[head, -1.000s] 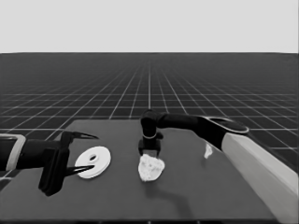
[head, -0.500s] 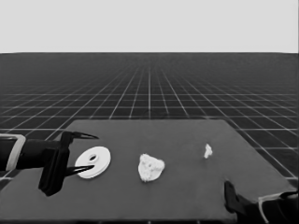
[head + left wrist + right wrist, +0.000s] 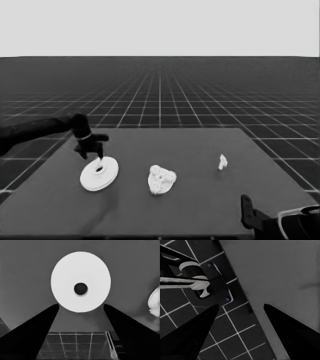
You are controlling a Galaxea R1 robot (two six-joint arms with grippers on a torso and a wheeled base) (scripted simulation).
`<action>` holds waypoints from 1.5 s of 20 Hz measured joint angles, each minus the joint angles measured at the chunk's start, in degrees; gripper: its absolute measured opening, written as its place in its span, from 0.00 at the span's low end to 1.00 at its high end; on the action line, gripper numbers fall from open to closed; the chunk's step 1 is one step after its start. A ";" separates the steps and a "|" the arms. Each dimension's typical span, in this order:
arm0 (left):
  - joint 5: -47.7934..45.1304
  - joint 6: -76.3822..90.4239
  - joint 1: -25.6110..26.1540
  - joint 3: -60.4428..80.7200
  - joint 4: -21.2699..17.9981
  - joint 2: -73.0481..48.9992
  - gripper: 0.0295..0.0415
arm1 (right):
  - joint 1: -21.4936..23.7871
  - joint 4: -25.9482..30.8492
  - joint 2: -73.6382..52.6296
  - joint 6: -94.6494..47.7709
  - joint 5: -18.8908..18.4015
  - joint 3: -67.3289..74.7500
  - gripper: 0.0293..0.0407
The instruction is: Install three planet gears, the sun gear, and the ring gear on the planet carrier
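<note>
Hovering over the larger round part [image 3: 99, 173] at lower left of the head view, the left gripper [image 3: 95, 155] had its fingers spread wide — the disc sat flat on the table [image 3: 200, 200] beyond the tips, not gripped. Smaller round part with the gears [image 3: 161, 179] lay at centre, thin white piece [image 3: 222, 161] right of it. Right gripper [image 3: 246, 207] was parked at the lower right corner — fingers apart, empty.
</note>
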 joint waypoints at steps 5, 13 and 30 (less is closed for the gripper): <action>-7.73 2.33 10.26 -7.23 6.00 3.45 0.75 | 0.00 0.00 0.00 0.00 0.00 0.00 0.81; -8.35 2.64 10.85 -8.11 6.31 3.86 0.44 | 0.00 0.00 0.00 0.00 0.00 0.00 0.81; 0.14 0.32 0.18 -1.46 -0.37 0.59 0.44 | 0.00 0.00 0.00 0.00 0.00 0.00 0.81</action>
